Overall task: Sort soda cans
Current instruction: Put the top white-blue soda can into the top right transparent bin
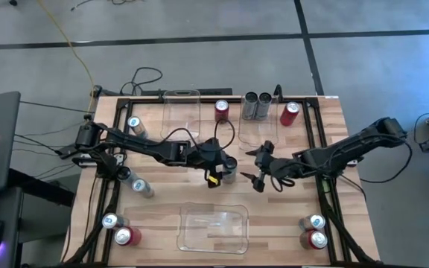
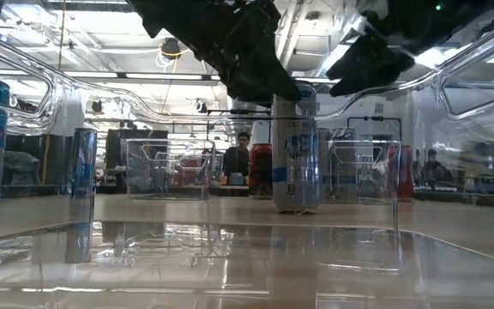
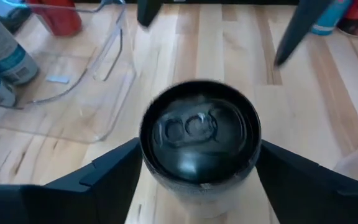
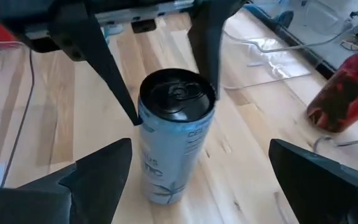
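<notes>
A pale silver-white soda can with blue lettering and a dark top (image 4: 174, 134) stands upright near the middle of the wooden counter (image 1: 162, 197), a little toward three o'clock. The left gripper (image 1: 226, 168) is around it: its dark fingers (image 3: 114, 171) flank the can on both sides, close to the wall. Whether they press it or have just let go is hard to tell from here, though the can looks to be standing on its own base. The right gripper (image 1: 258, 177) sits just beside it at three o'clock, jaws spread wide and holding nothing, with the can framed between its fingers.

This looks like a handover in the middle of the counter. To do it well, the can should be left standing square and the left jaws eased fully clear before anything else moves, so no finger drags the wall and tips it. The right gripper should then come in level, centred on the can's body below the rim, and close evenly.

Two dark grey cans (image 1: 258, 106) stand by the clear plastic bin (image 1: 263, 125) at twelve o'clock, with a red can (image 1: 290, 113) standing beside them.
</notes>
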Robot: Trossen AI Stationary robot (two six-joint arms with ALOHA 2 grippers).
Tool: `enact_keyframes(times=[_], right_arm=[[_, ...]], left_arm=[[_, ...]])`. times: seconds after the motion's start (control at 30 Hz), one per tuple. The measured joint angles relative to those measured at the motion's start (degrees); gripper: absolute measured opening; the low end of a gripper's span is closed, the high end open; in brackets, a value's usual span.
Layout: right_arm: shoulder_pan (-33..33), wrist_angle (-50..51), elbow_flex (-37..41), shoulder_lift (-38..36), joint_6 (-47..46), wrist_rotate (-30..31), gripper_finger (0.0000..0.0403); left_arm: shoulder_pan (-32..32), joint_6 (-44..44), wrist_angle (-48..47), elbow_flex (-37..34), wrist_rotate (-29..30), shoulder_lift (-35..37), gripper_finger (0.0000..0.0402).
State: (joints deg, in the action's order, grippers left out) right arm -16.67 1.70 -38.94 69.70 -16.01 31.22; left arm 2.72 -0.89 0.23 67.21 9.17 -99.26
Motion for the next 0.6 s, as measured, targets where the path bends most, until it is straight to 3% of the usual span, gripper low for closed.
enact_keyframes(times=[0.27, 0.6], right_arm=[[0.69, -1.66, 0.02, 3.82, -0.01, -1.82, 0.04], [2.85, -7.55, 0.0, 4.15, 3.57, -8.51, 0.04]], left_arm=[[0.5, 2.78, -0.43, 0.04, 0.07, 0.0, 0.0367], [0.76, 2.75, -11.26, 3.37, 0.62, 3.79, 0.0375]])
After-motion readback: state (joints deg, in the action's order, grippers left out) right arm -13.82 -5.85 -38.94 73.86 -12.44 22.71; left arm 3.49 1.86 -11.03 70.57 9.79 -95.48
